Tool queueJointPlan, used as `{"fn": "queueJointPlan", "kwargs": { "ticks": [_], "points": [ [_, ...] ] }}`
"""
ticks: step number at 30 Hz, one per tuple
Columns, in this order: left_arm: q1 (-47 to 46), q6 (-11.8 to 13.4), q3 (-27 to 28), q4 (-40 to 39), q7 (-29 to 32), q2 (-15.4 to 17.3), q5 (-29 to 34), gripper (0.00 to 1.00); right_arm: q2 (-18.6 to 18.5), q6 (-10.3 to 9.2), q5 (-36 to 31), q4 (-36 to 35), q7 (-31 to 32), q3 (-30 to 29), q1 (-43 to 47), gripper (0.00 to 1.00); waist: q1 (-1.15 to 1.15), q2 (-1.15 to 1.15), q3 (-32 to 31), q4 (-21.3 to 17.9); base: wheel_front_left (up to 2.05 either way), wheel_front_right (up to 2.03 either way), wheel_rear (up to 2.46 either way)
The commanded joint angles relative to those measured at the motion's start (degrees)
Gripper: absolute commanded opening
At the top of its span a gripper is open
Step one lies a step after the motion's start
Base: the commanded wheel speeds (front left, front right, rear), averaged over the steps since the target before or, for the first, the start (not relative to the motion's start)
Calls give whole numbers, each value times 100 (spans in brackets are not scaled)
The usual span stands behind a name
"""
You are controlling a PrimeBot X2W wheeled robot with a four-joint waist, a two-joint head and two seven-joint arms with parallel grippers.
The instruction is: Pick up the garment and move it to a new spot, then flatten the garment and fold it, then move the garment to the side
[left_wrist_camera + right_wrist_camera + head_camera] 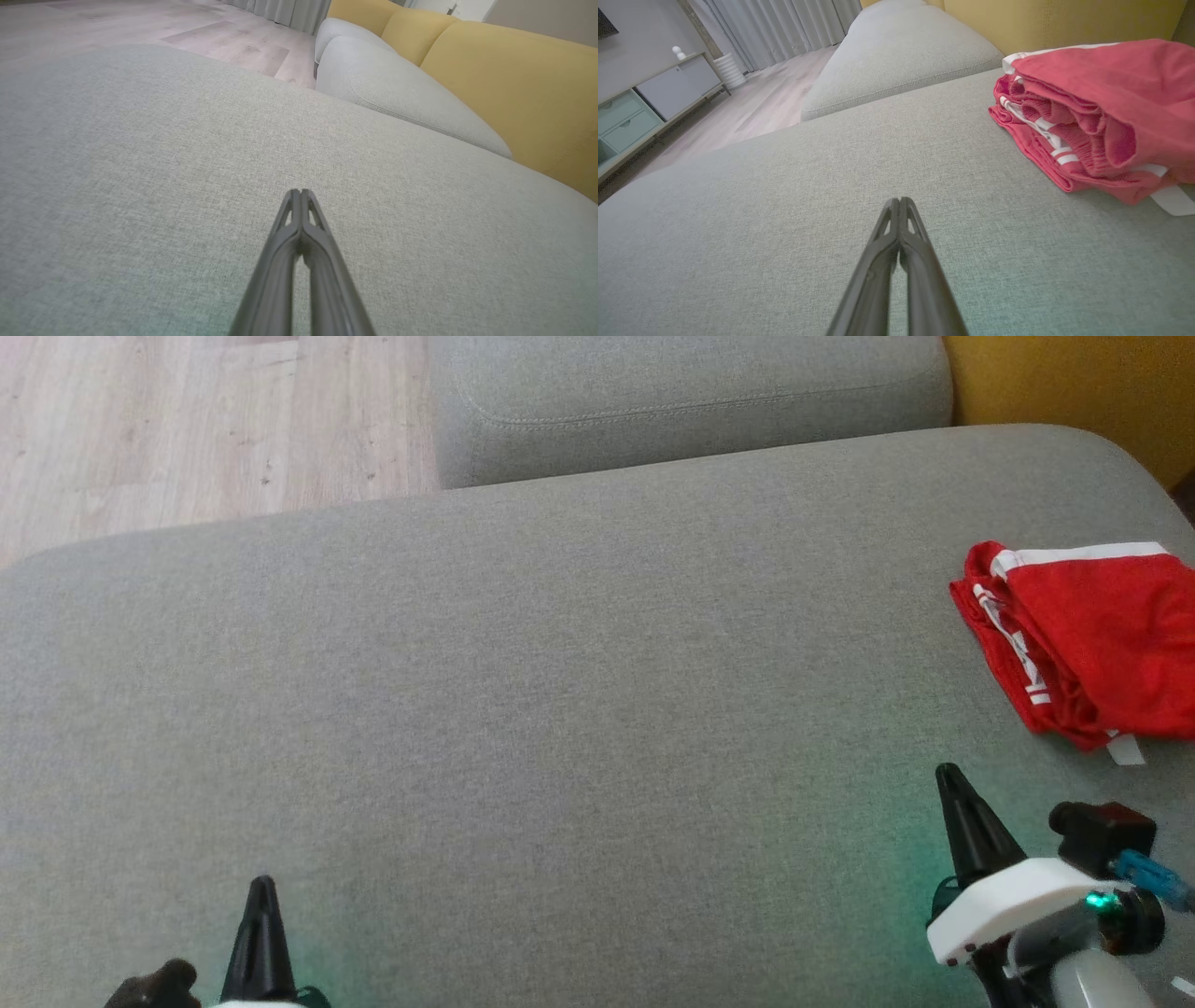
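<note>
Wrapping up, seemingly: folded garment (1092,635) lying beyond, rightward of right fingers (971,831); those and left fingers (261,933) pressed together, empty; needing only retreat.

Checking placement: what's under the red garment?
The grey cushion; the folded red garment lies on it, a white tag poking out. Anything tucked beneath the folds is covered.

This is a home living room. A wide grey fabric sofa seat (560,709) adjoins a second grey cushion (691,401), backed by mustard-yellow back cushions (514,79). Beyond it lies a pale wood-plank floor (187,420). Long grey curtains (784,28) hang to the floor, and a low sideboard (654,102) with pale green drawers carries a small white ornament (678,52).
</note>
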Motion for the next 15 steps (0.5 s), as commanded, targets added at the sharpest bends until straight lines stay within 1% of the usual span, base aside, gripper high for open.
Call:
{"fn": "queueJointPlan", "kwargs": {
  "ticks": [1, 15],
  "points": [
    [-227, -9, 69, -184, 14, 22, -113, 0, 2, 0, 129, -189, 19, -49, -243, 0, 0, 0, -1, 3, 0, 0, 0],
    [-330, -20, 138, -268, 241, -1, -933, 0, 54, -1, 1014, -177, 90, -165, -298, 0, 0, 0, -20, 45, 0, 0, 0]
  ]
}}
